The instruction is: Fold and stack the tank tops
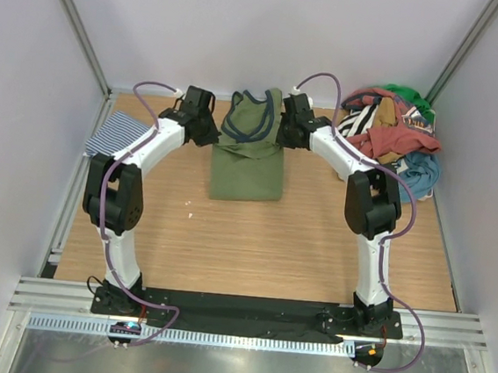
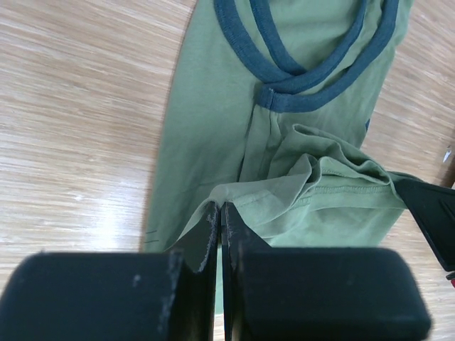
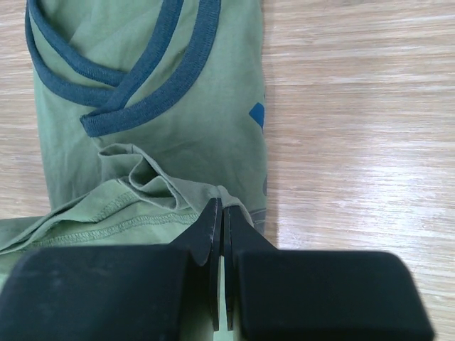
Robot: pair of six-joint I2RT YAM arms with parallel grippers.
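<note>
The olive green tank top (image 1: 247, 167) lies folded into a long strip at the middle of the table, with its navy-trimmed straps (image 1: 249, 116) at the far end. My left gripper (image 1: 208, 130) and right gripper (image 1: 283, 130) flank that far end. In the left wrist view my left gripper (image 2: 219, 207) is shut on a hemmed edge of the green cloth (image 2: 206, 121), raised just short of the navy trim (image 2: 313, 96). My right gripper (image 3: 222, 206) pinches the same stitched edge of the green top (image 3: 192, 121) just short of the trim (image 3: 142, 106). The striped tank top (image 1: 117, 134) lies folded at the left edge.
A heap of mixed clothes (image 1: 391, 134) fills the back right corner. Grey walls and metal rails (image 1: 78, 38) close in the table on three sides. Bare wood (image 1: 252, 248) stretches between the green top and the arm bases.
</note>
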